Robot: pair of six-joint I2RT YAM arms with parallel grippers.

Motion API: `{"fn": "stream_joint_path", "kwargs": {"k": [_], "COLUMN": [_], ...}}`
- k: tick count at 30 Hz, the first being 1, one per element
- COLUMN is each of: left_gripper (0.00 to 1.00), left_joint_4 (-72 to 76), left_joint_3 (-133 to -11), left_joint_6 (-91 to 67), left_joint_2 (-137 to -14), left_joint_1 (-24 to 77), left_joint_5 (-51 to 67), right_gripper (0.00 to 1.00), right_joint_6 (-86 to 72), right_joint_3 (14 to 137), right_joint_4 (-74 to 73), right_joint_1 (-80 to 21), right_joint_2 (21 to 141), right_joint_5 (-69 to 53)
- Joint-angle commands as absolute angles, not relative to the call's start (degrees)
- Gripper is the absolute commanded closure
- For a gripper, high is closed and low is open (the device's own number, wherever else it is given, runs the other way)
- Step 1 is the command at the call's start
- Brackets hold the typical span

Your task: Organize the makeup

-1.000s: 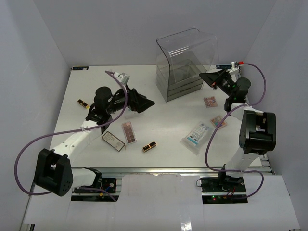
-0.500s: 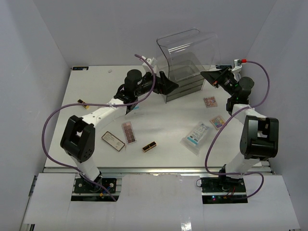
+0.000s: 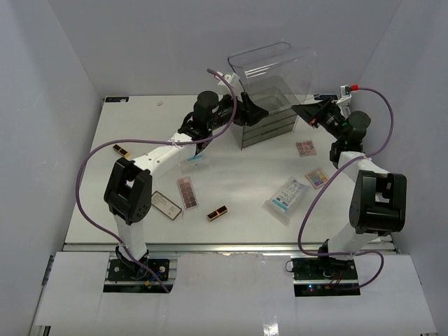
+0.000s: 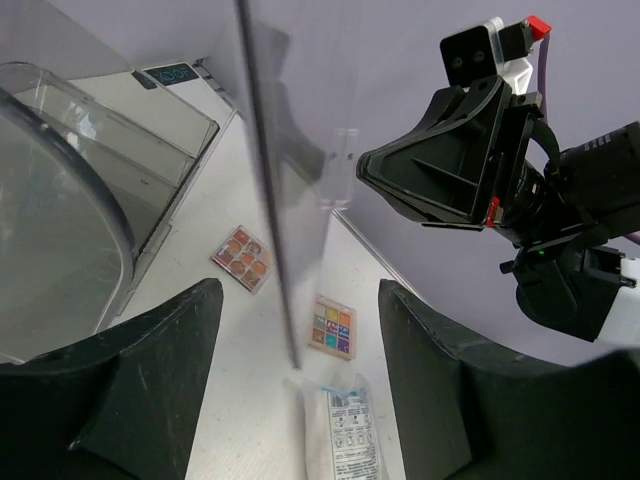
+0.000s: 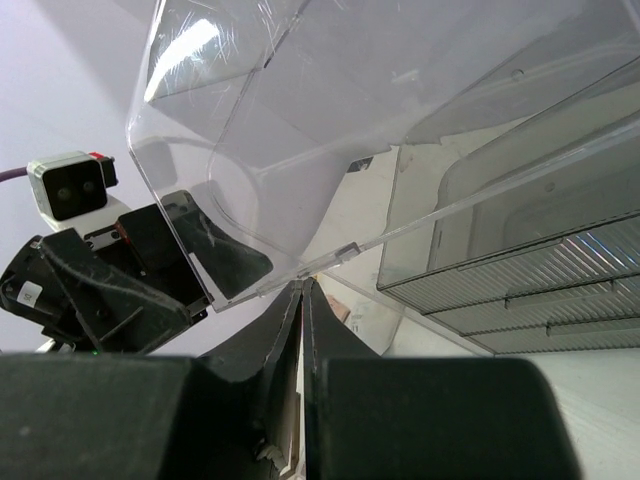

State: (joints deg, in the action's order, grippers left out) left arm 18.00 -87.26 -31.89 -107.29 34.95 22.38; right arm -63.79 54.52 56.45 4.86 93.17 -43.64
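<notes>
Forearm of left arm stretched forward; left pincer spread wide, clear box edge between fingers. Right pincer pressed shut, tip at box rim.

White table, see-through drawer box. Black-and-gold lipstick, white-and-blue sachet. Brown palette in rows of squares, pink palette dotted orange-brown, multicoloured palette in a bright grid. Purple cables.
</notes>
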Motion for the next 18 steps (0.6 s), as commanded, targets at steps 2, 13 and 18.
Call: {"fn": "stream_joint_path", "kwargs": {"k": [2,13,18], "left_gripper": [0.32,0.65,0.72], "left_joint_4": [17.75,18.54,17.83], "left_joint_3": [-90.81,-91.59,-92.90], "left_joint_6": [-34.47,-37.81,-38.53], "left_joint_2": [-107.41,-107.48,-107.10], "left_joint_1": [35.69,35.77,35.77], "left_joint_5": [25.63,29.36,29.53], "right_gripper": [0.91,0.86,0.81], "right_joint_6": [-61.61,-57.15,-46.84], "right_joint_3": [55.02,54.74,53.77], "right_joint_4": [58.22,56.39,51.49], "right_joint_1": [4.52,4.57,4.96], "right_joint_2": [90.22,89.13,85.10], "right_joint_5": [-43.64,-44.73,-49.06]}}
